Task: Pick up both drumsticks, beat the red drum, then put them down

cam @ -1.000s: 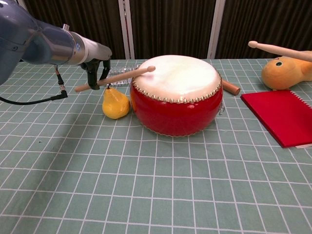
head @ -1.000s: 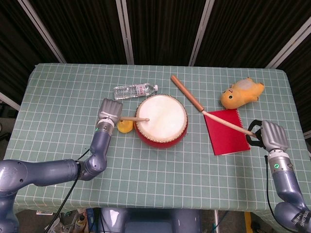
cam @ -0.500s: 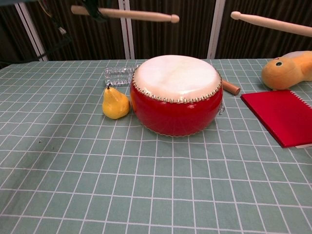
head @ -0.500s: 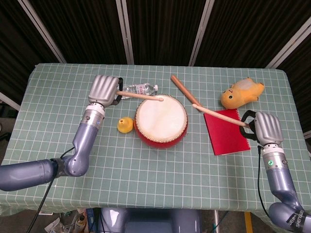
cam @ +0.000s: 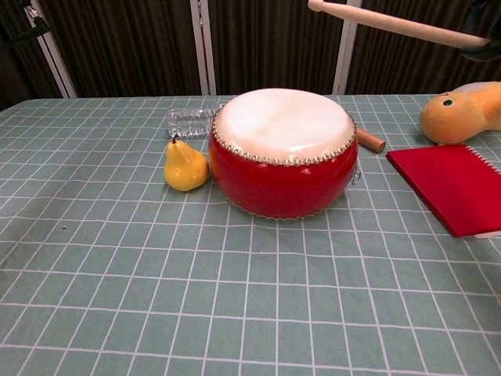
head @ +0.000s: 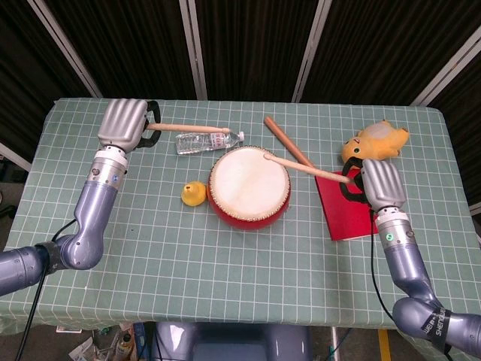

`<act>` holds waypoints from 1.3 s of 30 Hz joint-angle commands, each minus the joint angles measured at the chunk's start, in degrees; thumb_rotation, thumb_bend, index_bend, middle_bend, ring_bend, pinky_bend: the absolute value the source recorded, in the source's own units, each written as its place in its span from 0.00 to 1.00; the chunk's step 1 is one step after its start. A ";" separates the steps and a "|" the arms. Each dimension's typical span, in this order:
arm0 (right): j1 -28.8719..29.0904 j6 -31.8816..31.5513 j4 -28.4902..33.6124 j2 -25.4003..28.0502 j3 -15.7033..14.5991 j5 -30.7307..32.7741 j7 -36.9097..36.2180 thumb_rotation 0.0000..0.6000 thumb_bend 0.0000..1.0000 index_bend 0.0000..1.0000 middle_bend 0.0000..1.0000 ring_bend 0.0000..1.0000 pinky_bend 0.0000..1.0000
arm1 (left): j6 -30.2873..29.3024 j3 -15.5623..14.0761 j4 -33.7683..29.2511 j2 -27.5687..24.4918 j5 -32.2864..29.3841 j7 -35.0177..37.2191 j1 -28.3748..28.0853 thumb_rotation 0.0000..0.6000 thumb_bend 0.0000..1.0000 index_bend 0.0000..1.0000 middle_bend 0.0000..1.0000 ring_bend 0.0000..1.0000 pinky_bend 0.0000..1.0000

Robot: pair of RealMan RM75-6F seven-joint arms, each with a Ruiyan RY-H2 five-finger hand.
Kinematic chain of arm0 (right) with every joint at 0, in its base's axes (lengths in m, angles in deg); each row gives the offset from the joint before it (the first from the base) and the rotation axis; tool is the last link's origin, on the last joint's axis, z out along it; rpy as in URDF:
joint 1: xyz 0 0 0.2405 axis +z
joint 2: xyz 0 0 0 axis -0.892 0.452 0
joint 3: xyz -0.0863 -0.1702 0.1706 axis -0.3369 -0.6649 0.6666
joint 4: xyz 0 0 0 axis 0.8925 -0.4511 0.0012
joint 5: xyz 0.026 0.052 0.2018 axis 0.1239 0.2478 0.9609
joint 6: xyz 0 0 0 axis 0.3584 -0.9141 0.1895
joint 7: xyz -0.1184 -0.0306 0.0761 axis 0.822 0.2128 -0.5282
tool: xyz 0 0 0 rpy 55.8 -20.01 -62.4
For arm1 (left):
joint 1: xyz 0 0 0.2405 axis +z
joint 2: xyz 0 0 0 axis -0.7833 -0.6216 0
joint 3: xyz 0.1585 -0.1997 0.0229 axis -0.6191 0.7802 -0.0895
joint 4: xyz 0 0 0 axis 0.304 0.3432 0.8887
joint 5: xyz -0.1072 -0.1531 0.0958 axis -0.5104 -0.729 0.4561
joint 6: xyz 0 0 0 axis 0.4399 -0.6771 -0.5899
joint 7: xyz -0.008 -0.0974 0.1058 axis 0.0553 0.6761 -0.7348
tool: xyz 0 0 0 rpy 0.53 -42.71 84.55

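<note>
The red drum (head: 249, 184) (cam: 283, 150) with its white skin stands mid-table. My left hand (head: 125, 122) is raised at the far left and grips a wooden drumstick (head: 188, 128) that points right, its tip short of the drum. My right hand (head: 382, 184) holds the other drumstick (head: 307, 167) (cam: 398, 23), whose tip hangs over the drum's right rim. In the chest view that stick crosses the top right, well above the skin, and the left hand is out of frame.
A yellow toy pear (head: 194, 194) (cam: 185, 165) sits against the drum's left side. A clear water bottle (head: 208, 141) lies behind it. A thick wooden rod (head: 289, 143) lies behind the drum, a red notebook (head: 347, 213) to its right and a yellow plush toy (head: 375, 141) beyond.
My left hand has lifted its stick off the drum skin and swung up and back to the left. My right hand has moved inward, bringing its stick's tip over the drum's rim.
</note>
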 commanded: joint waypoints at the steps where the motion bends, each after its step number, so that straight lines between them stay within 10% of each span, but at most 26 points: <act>1: 1.77 0.51 -1.81 -2.68 -0.58 1.41 2.49 1.00 0.69 0.94 1.00 1.00 1.00 | 0.81 -0.39 0.59 -0.38 0.76 1.00 0.47 1.00 0.55 0.79 1.00 1.00 1.00; 4: 4.20 1.40 -5.79 -6.85 -3.96 3.14 8.86 1.00 0.69 0.94 1.00 1.00 1.00 | 2.09 -1.01 1.60 -0.68 1.51 2.41 1.11 1.00 0.55 0.79 1.00 1.00 1.00; 7: 8.16 -2.39 -18.06 -15.22 -15.83 0.25 33.03 1.00 0.70 0.94 1.00 1.00 1.00 | 4.22 -2.37 3.80 -0.60 2.33 3.90 1.99 1.00 0.55 0.79 1.00 1.00 1.00; 11: 8.17 -6.09 -21.34 -19.27 -16.89 1.35 39.50 1.00 0.70 0.94 1.00 1.00 1.00 | 5.44 -3.06 5.24 -0.43 3.41 5.23 2.42 1.00 0.55 0.79 1.00 1.00 1.00; 26: 2.40 -12.43 -7.66 -10.17 -7.36 0.15 24.32 1.00 0.70 0.94 1.00 1.00 1.00 | 3.92 -2.70 3.92 0.36 3.15 4.57 1.22 1.00 0.55 0.79 1.00 1.00 1.00; 39: -5.81 -9.92 -4.32 -2.60 -9.94 -7.28 9.89 1.00 0.70 0.94 1.00 1.00 1.00 | -4.42 -0.09 6.16 12.23 0.31 -0.26 -5.60 1.00 0.55 0.79 1.00 1.00 1.00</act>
